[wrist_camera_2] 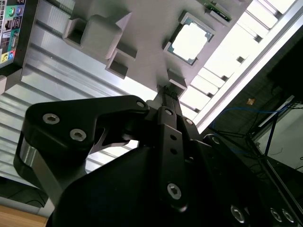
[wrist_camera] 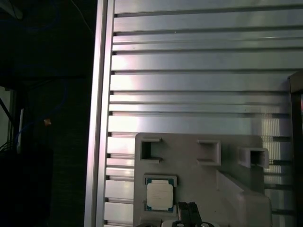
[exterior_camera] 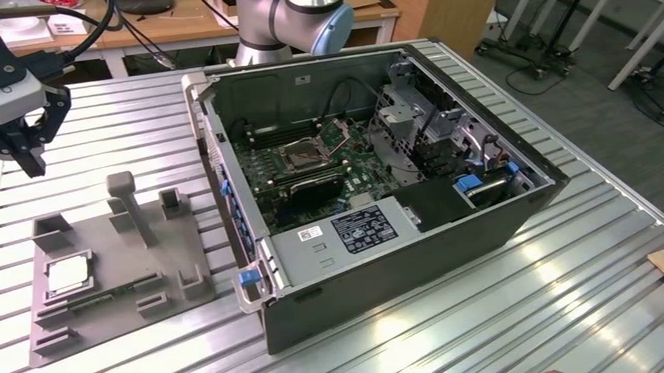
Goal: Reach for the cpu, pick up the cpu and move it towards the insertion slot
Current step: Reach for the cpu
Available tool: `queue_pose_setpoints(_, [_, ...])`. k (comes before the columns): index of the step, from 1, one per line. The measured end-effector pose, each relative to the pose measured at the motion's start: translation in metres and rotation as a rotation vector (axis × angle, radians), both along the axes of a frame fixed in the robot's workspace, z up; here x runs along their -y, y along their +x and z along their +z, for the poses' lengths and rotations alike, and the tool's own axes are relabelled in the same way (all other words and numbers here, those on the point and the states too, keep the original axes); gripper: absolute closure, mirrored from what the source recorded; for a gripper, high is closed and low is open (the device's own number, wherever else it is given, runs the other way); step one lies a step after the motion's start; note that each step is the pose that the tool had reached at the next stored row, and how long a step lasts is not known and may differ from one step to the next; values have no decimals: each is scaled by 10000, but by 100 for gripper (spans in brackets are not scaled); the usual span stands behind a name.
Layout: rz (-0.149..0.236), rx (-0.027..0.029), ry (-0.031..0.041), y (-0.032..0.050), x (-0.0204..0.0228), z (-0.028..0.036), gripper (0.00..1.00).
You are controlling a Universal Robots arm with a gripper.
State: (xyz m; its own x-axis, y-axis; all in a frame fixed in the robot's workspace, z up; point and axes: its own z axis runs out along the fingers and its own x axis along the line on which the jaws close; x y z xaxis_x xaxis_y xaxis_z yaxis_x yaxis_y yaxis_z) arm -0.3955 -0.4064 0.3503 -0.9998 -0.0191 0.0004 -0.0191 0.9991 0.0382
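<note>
- Step in hand, as I judge it: the reach. The hand (exterior_camera: 31,167) hangs above the bench (exterior_camera: 135,124) at the exterior view's left, well apart from the open computer case (exterior_camera: 415,256), and carries nothing.
- Hand state: the two dark fingers lie together with hardly a gap, seen best in the first wrist view (wrist_camera: 189,209), and nothing sits between them.
- Where the cpu is: the cpu (exterior_camera: 68,273) lies flat, pale face up, in a square recess of the grey plastic fixture (exterior_camera: 114,264) on the bench, midway along the edge farthest from the case. In the first wrist view the fingertips sit just beside the chip (wrist_camera: 159,195) but off to one side, not over it. The second wrist view puts the chip (wrist_camera_2: 191,40) beyond the fingertips.
- Where the insertion slot is: the insertion slot (exterior_camera: 308,153), shiny frame and dark centre, lies on the green board inside the case, well apart from both chip and hand.
- What a grasp calls for, in my judgement: fingers parted first, the hand centred squarely over the chip, then a level descent so the tips straddle its thin edges inside the shallow recess.
- Count: one cpu, one insertion slot, one fixture, one case, one hand.
</note>
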Motion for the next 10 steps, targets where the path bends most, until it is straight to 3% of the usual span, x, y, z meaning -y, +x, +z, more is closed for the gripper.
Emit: queue_pose_setpoints(10, [0, 0, 0, -2, 17, -6, 89])
